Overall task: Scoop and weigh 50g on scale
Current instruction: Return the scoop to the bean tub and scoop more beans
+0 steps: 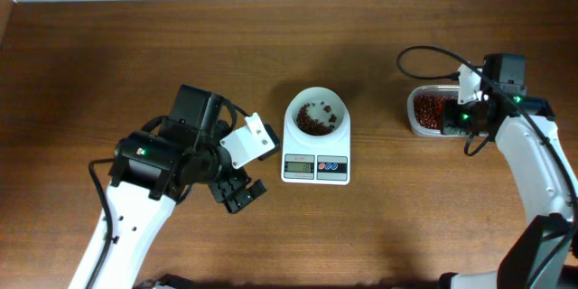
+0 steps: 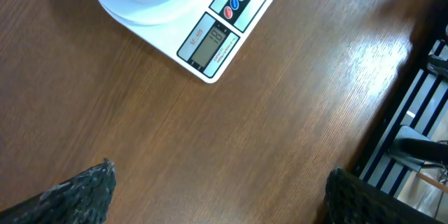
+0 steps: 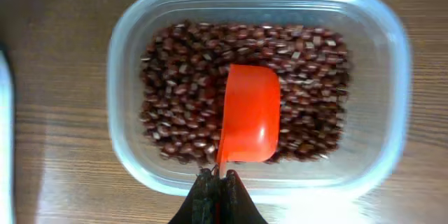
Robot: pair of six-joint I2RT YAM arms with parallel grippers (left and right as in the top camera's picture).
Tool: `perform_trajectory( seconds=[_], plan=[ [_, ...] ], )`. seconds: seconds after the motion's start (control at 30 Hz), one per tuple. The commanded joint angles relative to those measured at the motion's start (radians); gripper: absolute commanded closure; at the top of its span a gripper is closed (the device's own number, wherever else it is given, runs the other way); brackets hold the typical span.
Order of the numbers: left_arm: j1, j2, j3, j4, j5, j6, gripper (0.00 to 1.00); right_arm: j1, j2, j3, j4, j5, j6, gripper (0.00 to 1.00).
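The right gripper is clamped tight on the thin handle of an orange scoop. Its two dark fingers meet with no gap at the bottom edge of the right wrist view. The scoop's bowl lies on a bed of red beans, a little right of the middle of a clear plastic tub. No beans show on the orange face turned toward the camera. The tub stands on the wooden table near its right side, well apart from the scale.

The left gripper is spread wide and holds nothing. One textured finger shows at the lower left of the left wrist view and the other at the lower right, with bare wood between them. From overhead it hangs over the table just left of the scale, not touching it.

The scale sits near the middle of the table, between the two arms. Its grey display and its blue and red buttons face the near edge. The digits are too small to read surely. A round white bowl rests on top of it, with a small heap of red beans inside.
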Motion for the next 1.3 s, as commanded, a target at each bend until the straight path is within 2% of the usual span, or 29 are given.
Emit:
perform_trajectory(
  seconds=[0.0, 0.17, 0.3, 0.73, 1.07, 1.27],
  plan=[
    [0.006, 0.002, -0.006, -0.001, 0.0, 0.016, 0.01, -0.005, 0.04, -0.005, -0.01, -0.124, -0.007, 0.96],
    [0.006, 0.002, -0.006, -0.001, 0.0, 0.016, 0.01, -0.014, 0.129, -0.005, -0.005, -0.167, -0.002, 0.96],
    [0.006, 0.002, -0.006, -0.001, 0.0, 0.016, 0.01, -0.082, 0.109, -0.002, -0.009, -0.201, 0.027, 0.96],
    [0.006, 0.002, -0.006, -0.001, 0.0, 0.016, 0.01, -0.386, 0.098, 0.009, -0.046, -0.628, 0.027, 0.96],
    [0.006, 0.002, -0.006, -0.001, 0.0, 0.016, 0.01, -0.489, 0.098, 0.009, -0.047, -0.827, 0.027, 0.96],
    [0.006, 0.002, -0.006, -0.001, 0.0, 0.016, 0.01, -0.523, 0.098, 0.009, -0.074, -0.869, 0.031, 0.96]
  ],
)
